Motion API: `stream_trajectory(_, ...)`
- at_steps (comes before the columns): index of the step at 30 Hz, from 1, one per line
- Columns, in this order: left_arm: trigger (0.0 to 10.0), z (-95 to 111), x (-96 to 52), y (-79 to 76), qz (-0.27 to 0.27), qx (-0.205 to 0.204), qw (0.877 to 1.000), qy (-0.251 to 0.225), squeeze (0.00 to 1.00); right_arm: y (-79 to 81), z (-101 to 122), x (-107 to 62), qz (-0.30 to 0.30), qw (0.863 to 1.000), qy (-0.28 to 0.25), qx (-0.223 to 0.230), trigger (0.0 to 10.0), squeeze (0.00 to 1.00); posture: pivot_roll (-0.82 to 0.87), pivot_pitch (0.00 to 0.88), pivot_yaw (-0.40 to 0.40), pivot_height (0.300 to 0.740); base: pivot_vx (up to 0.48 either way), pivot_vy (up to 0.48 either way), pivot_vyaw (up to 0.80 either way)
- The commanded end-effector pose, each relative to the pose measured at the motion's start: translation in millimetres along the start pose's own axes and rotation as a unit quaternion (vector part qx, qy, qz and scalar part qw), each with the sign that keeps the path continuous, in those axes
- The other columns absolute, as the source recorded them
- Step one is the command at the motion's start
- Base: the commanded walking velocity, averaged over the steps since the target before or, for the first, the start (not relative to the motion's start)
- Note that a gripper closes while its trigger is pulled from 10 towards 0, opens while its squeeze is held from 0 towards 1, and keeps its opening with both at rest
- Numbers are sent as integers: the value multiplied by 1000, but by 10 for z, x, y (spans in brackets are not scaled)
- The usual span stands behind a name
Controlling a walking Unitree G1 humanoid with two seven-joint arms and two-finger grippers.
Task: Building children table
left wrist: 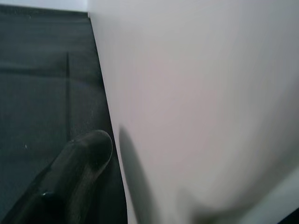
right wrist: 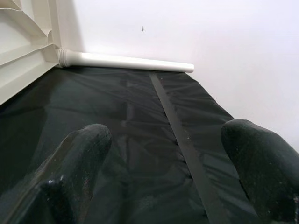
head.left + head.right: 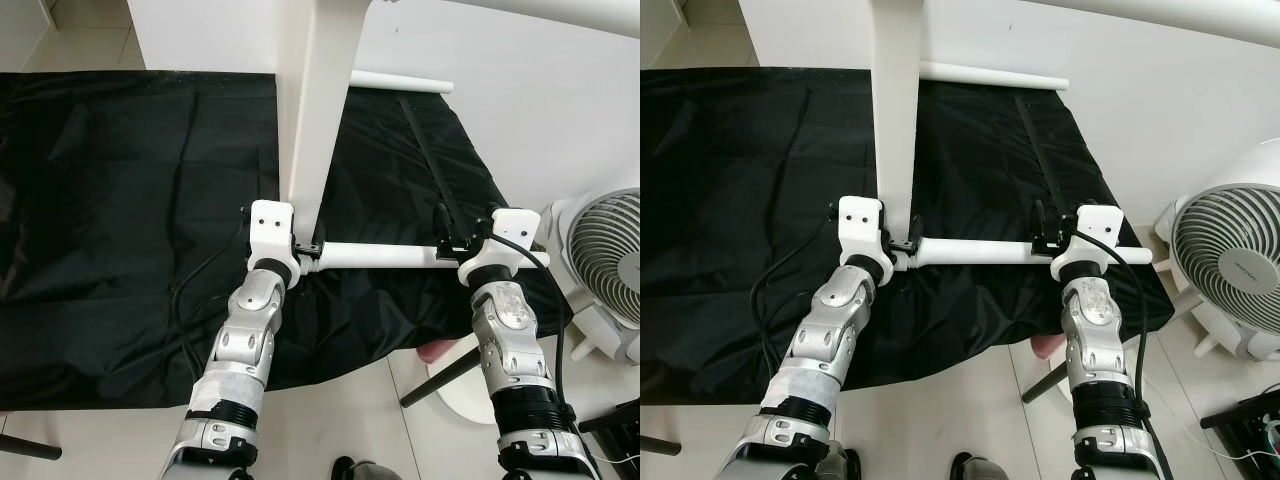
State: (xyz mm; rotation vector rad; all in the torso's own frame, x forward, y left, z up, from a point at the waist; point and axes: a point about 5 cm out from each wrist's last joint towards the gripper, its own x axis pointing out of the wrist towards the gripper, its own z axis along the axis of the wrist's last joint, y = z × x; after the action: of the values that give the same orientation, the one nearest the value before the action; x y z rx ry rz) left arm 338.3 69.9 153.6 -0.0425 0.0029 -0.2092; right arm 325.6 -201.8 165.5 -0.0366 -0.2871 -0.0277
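A white table top (image 3: 325, 110) stands on edge on a black cloth (image 3: 130, 200). One white round leg (image 3: 380, 256) lies level at its near corner, spanning from my left gripper (image 3: 308, 246) to my right wrist. My left gripper is right against the panel (image 1: 196, 102) where that leg meets it. My right gripper (image 3: 442, 232) is at the leg's other end, above it, open with only cloth between its fingertips (image 2: 88, 137). A second white leg (image 2: 126, 60) juts from the panel's far corner, along the wall.
A white fan (image 3: 610, 260) stands on the floor to the right. A white round base with a black rod (image 3: 455, 375) sits on the tiles below my right arm. A black strap (image 3: 425, 150) runs across the cloth. The wall is close behind.
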Motion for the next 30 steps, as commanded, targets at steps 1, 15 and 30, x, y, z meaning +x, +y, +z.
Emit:
stream_trajectory(1, 10000, 1360, 308, -652, 107, -33, 982, -154, 0, -21, -19, -17, -8, 1000, 6, 2, 10000, 0, 64, 129, -43, 740, 0, 0, 0)
stream_trajectory(15, 10000, 1390, 326, -537, 141, -52, 975, -160, 0, -13, -21, -19, -10, 1000, 6, 3, 10000, 0, 65, 128, -38, 740, 0, 0, 0)
stream_trajectory(30, 10000, 1390, 326, -537, 141, -52, 975, -160, 0, -13, -21, -19, -10, 1000, 6, 3, 10000, 0, 65, 128, -38, 740, 0, 0, 0)
